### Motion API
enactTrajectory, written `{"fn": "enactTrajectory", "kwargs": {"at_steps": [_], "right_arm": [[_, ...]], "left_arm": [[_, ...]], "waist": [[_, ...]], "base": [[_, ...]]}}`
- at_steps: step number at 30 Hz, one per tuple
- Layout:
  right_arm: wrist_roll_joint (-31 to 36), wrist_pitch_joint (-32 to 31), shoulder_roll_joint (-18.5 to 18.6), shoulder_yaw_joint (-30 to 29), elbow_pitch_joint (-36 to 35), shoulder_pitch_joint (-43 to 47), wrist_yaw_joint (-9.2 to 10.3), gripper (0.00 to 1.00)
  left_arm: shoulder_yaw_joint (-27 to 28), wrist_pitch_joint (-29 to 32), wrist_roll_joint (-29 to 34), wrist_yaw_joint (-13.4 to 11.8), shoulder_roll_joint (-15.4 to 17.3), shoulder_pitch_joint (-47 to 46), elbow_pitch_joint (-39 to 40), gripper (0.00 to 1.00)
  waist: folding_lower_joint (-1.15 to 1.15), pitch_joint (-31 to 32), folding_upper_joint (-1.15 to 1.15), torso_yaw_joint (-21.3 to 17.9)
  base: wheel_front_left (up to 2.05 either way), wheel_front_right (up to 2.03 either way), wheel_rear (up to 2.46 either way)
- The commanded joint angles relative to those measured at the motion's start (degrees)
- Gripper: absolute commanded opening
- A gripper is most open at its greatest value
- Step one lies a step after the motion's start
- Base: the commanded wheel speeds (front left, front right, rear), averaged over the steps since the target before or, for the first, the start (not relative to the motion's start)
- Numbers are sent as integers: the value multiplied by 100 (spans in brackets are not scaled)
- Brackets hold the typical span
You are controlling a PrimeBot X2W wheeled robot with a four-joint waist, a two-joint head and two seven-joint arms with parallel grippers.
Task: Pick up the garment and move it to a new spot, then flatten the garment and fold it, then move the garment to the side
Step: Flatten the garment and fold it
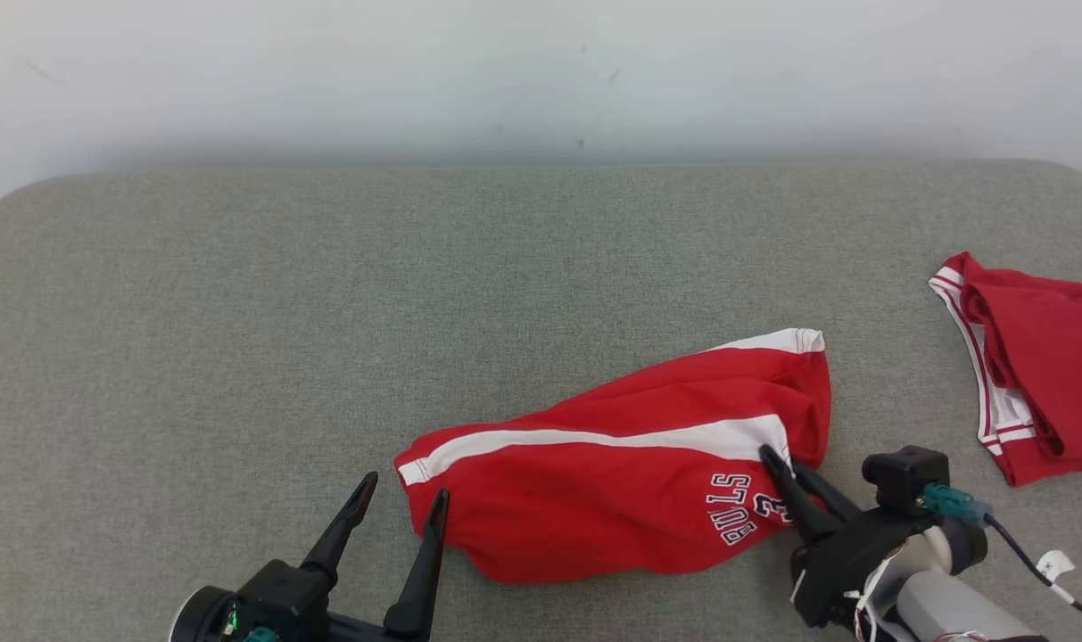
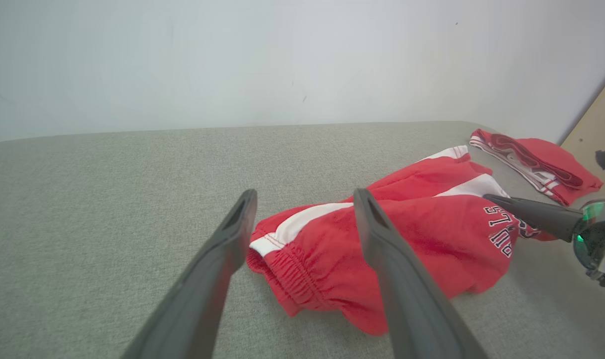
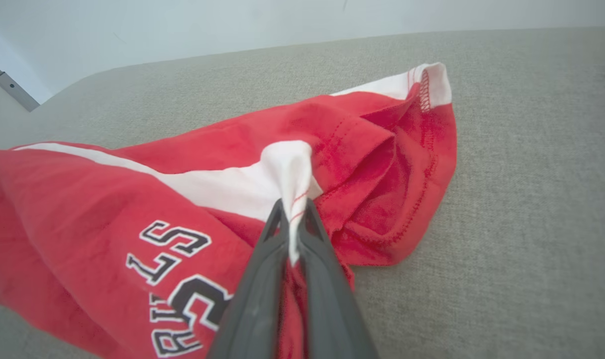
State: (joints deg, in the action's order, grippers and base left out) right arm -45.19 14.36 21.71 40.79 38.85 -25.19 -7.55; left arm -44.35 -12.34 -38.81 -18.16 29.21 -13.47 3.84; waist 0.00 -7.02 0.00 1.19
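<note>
right pincer [image 3: 292, 219] shut on a thin pleat of the red shorts [image 3: 107, 209]

dark fingers are seen pressed together on a small pleat of the white side stripe [image 3: 232, 187] near the leg hem, with very little cloth caught between them. the shorts lie crumpled on the grey surface [image 1: 237, 357], right of centre and near its front edge. the left pincer [image 1: 404, 489] is held wide, just beside the waistband end, and nothing is gripped by it.

if the shorts are lifted by this one pinch alone, it is judged that the pleat could be pulled free. a single layer might also be raised, so that the cloth would hang twisted and be set down more bunched than before flattening. if the load is carried rightward, the second red garment [image 1: 1040, 383] at the surface's right edge could be brushed or overlapped.
</note>
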Motion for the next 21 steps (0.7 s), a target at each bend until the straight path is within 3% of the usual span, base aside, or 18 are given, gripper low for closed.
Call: {"fn": "enactTrajectory", "kwargs": {"at_steps": [1, 7, 10, 11, 12, 13, 21], "right_arm": [[141, 52, 98, -46, -31, -69, 16, 0], [691, 85, 457, -773, -34, 96, 16, 0], [847, 77, 432, -1117, -125, 305, 16, 0], [834, 78, 394, -1140, -155, 383, 16, 20], [806, 62, 372, -1139, -186, 451, 16, 94], [757, 21, 360, -1127, -222, 511, 16, 100], [327, -141, 594, -1345, -814, 1131, 16, 100]], "left_arm": [[-1, -24, 18, -26, 7, 12, 21, 100], [2, -26, -18, -38, 18, 29, 17, 100], [19, -34, -33, -44, 42, 52, 24, 100], [18, -37, -39, -44, 45, 60, 21, 100], [12, -36, -42, -37, 41, 63, 18, 100], [3, -32, -46, -35, 32, 62, 13, 100], [2, -17, -54, -50, 63, 52, 12, 100]], "waist": [[0, 6, 0, -13], [0, 10, 0, -29], [0, 2, 0, -50], [0, 4, 0, -55], [0, 6, 0, -59], [0, 10, 0, -62], [0, 24, 0, -73]], "base": [[0, 0, 0], [0, 0, 0], [0, 0, 0], [0, 0, 0], [0, 0, 0], [0, 0, 0], [0, 0, 0]]}}
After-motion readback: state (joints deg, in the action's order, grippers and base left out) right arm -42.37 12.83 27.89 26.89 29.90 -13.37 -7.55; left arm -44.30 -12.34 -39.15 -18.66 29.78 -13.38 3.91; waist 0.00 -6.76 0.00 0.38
